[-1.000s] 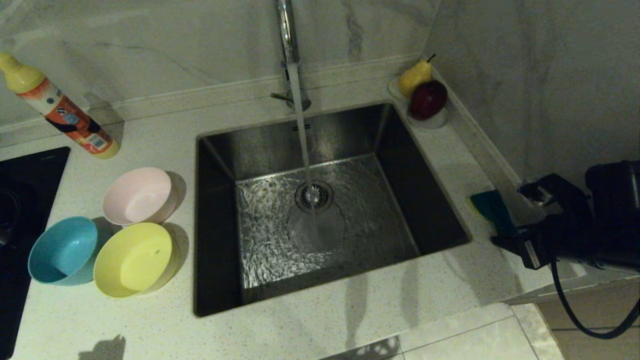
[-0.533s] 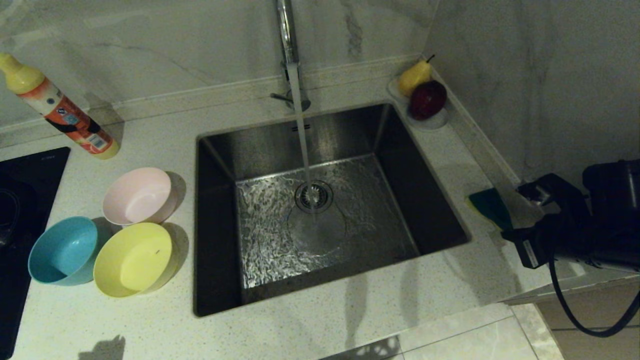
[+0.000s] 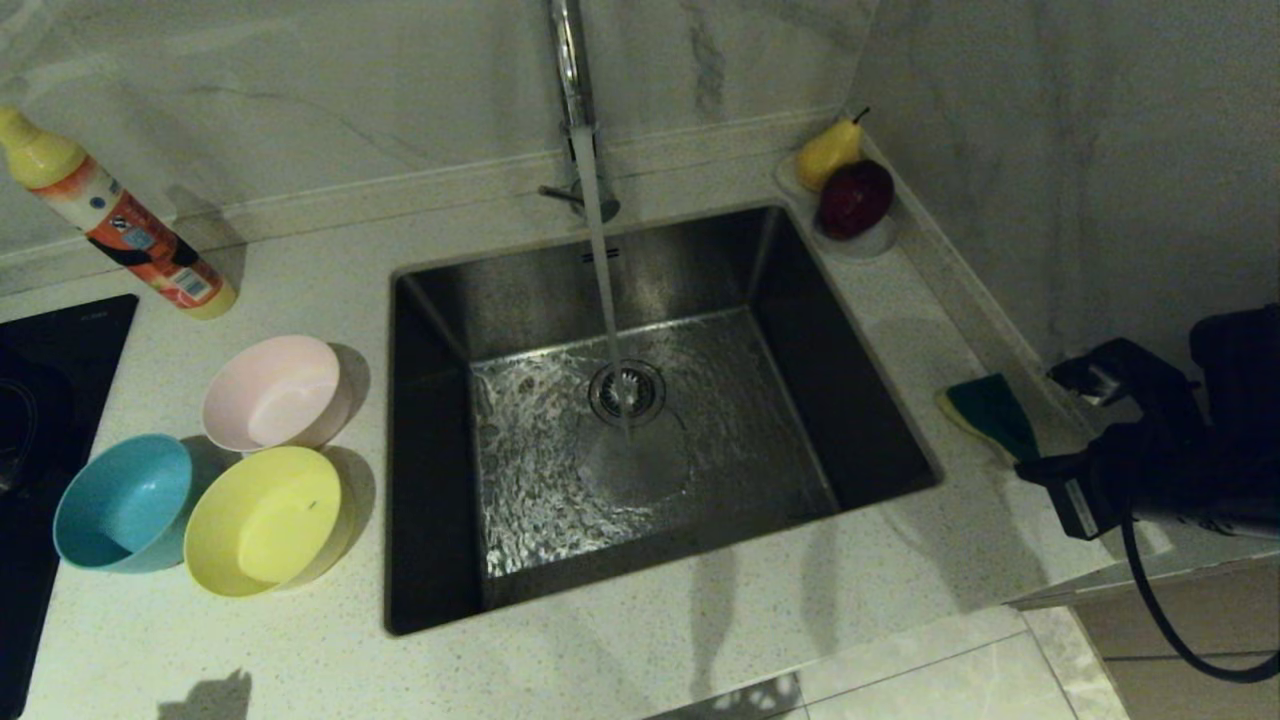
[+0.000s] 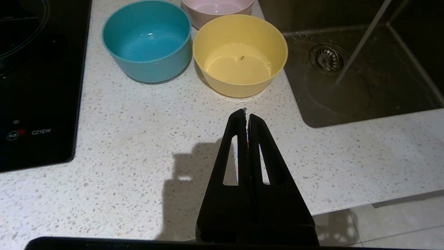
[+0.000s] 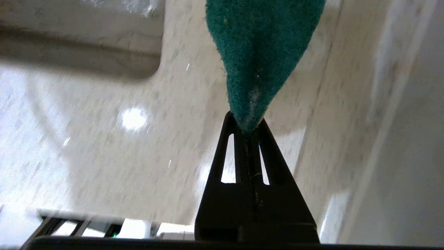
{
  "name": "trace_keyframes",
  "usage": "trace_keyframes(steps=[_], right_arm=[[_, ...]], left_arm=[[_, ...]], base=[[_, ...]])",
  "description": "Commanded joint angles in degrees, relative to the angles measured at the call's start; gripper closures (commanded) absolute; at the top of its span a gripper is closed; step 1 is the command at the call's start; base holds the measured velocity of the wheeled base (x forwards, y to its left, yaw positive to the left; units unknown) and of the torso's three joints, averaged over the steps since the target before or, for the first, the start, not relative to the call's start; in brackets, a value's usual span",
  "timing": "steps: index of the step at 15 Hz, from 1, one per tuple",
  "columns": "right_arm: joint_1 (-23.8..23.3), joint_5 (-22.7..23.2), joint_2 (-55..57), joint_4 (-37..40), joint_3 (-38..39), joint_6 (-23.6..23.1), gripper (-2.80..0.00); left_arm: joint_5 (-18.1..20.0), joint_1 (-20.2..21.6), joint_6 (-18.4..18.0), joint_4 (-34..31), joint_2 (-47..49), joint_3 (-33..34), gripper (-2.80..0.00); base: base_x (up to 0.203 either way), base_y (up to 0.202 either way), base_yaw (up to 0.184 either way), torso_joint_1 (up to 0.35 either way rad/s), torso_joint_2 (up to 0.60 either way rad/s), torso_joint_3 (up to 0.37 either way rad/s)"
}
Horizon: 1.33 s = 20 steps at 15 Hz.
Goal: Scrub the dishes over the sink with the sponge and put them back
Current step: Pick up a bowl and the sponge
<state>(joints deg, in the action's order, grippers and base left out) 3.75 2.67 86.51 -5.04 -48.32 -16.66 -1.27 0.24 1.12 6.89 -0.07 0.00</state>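
While water runs into the sink (image 3: 700, 300), the pink bowl (image 3: 275, 392), blue bowl (image 3: 120, 500) and yellow bowl (image 3: 265, 520) wait unscrubbed on the counter left of it; the left gripper (image 4: 247, 114) hangs clenched and empty near them; the right gripper (image 5: 247, 130) pinches the sponge (image 5: 263, 45) right of the sink, scrubbing not yet begun.

You are looking at a home kitchen: a stainless steel sink (image 3: 640, 420) is sitting in a speckled stone countertop (image 3: 700, 640) with marble-look walls (image 3: 300, 90) rising behind it, and a chrome tap (image 3: 572, 70) is running water onto the drain. A black induction hob (image 4: 38, 86) is lying beside three plastic bowls (image 3: 265, 518), a dish-soap bottle (image 3: 115, 225) is standing at the wall, and a pear (image 3: 828, 150) and a dark red fruit (image 3: 856, 198) are resting on a small white dish (image 3: 870, 244) in the corner.
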Motion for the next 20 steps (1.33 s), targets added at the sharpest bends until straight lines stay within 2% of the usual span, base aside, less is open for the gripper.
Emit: trace_keyframes(steps=[1,11,12,13,20], right_arm=[[0.3,0.2,-1.4,0.5,-0.3,0.0,0.00],[0.3,0.1,0.3,0.0,1.5,0.2,0.00],[0.3,0.1,0.3,0.0,1.5,0.2,-2.42],[0.3,0.1,0.2,0.0,1.5,0.1,-2.80],[0.3,0.2,0.2,-0.1,0.9,0.5,-2.80]], left_arm=[[0.0,0.0,0.0,0.1,0.1,2.3,0.00],[0.0,0.0,0.0,0.1,0.1,2.3,0.00],[0.0,0.0,0.0,0.1,0.1,2.3,0.00],[0.0,0.0,0.0,0.1,0.1,2.3,0.00],[0.0,0.0,0.0,0.1,0.1,2.3,0.00]], base=[[0.000,0.000,0.000,0.000,0.00,0.000],[0.000,0.000,0.000,0.000,0.00,0.000],[0.000,0.000,0.000,0.000,0.00,0.000],[0.000,0.000,0.000,0.000,0.00,0.000],[0.000,0.000,0.000,0.000,0.00,0.000]])
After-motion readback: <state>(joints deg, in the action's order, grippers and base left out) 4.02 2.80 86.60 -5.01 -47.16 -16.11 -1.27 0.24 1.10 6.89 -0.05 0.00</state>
